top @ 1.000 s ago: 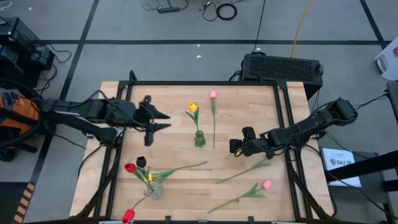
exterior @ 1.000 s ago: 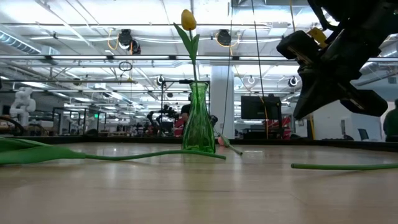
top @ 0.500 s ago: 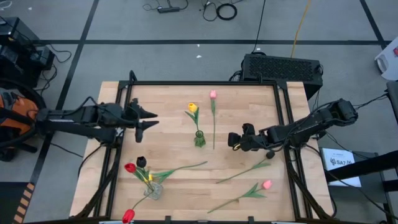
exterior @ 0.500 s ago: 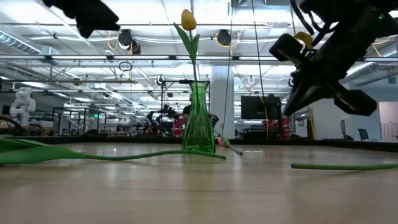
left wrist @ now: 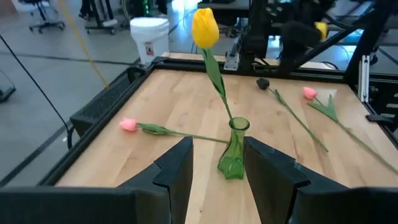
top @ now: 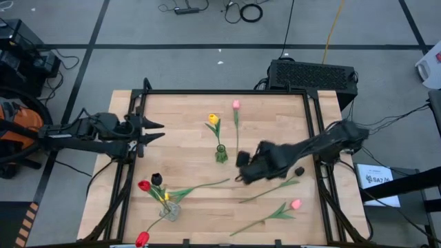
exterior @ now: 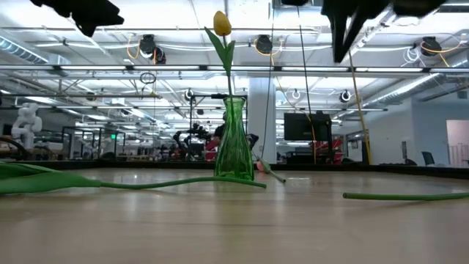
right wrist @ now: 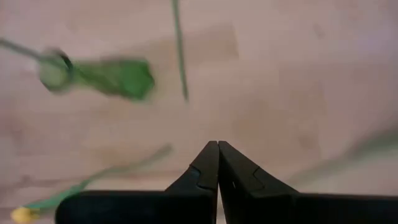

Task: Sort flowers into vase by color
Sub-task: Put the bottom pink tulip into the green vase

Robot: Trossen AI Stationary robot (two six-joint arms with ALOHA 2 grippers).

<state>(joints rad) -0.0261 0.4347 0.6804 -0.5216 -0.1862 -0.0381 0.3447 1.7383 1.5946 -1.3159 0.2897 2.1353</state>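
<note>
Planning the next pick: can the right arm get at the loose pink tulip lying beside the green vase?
Probably yes. The right gripper, fingers shut, hangs just right of the green vase, and the pink tulip lies flat on bare table with nothing but the gripper over its stem. The vase stands close beside it.

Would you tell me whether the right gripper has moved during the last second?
Yes. In the high view the right gripper has swung toward the table's middle and now sits beside the green vase, fingers shut and empty.
</note>
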